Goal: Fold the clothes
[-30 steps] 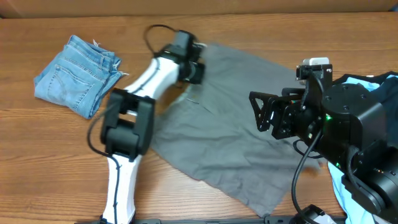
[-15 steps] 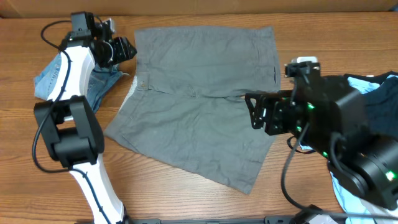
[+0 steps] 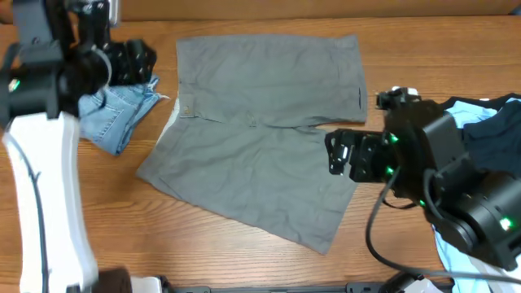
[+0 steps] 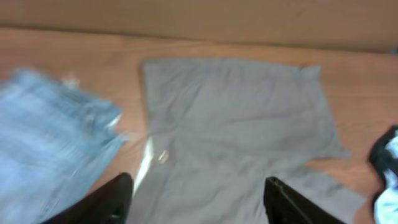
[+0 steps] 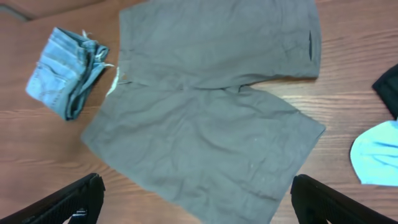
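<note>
Grey shorts [image 3: 260, 122] lie spread flat mid-table, one leg toward the far edge, the other angled toward the near right. They fill the left wrist view [image 4: 236, 124] and the right wrist view [image 5: 211, 106]. My left gripper [image 3: 137, 62] hovers high at the far left, open; its view [image 4: 199, 200] shows nothing between the fingers [image 4: 112, 200]. My right gripper [image 3: 339, 153] stands open above the shorts' right edge, its fingers [image 5: 68, 202] wide apart and empty.
Folded denim shorts [image 3: 114, 114] lie left of the grey shorts, also visible from the left wrist [image 4: 50, 137] and the right wrist [image 5: 65, 71]. A pile of light blue and dark clothes [image 3: 488, 118] sits at the right edge, behind the right arm.
The grey shorts moved to the left and lie spread flat. My left gripper let go, opened, and rose back to the far left. The right gripper opened a little wider.
</note>
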`<control>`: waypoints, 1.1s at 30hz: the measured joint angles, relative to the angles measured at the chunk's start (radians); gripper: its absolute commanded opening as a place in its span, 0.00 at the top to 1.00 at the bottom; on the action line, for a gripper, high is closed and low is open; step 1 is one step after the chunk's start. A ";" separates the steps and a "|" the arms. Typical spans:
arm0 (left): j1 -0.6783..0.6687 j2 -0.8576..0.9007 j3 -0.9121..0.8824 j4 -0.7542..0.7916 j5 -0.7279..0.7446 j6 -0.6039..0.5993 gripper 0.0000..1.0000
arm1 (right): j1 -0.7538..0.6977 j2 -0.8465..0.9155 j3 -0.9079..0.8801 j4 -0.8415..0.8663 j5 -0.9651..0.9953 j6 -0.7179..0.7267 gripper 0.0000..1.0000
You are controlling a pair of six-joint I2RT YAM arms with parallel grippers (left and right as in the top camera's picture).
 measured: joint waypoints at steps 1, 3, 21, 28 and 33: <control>0.000 -0.034 0.000 -0.037 -0.030 0.002 0.28 | 0.000 -0.011 0.000 -0.011 -0.006 0.002 0.00; 0.000 -0.084 0.003 -0.103 -0.084 0.005 0.32 | 0.000 -0.032 0.000 -0.055 -0.016 0.010 0.02; 0.032 0.101 -0.297 -0.201 -0.253 -0.041 0.34 | 0.000 0.208 -0.674 0.145 -0.252 0.173 0.23; 0.033 0.218 -0.433 -0.118 -0.260 -0.048 0.37 | 0.000 0.264 -0.878 0.280 -0.375 0.179 0.25; 0.033 0.260 -0.463 -0.080 -0.263 -0.048 0.37 | 0.000 0.267 -0.980 0.418 -0.437 0.179 0.38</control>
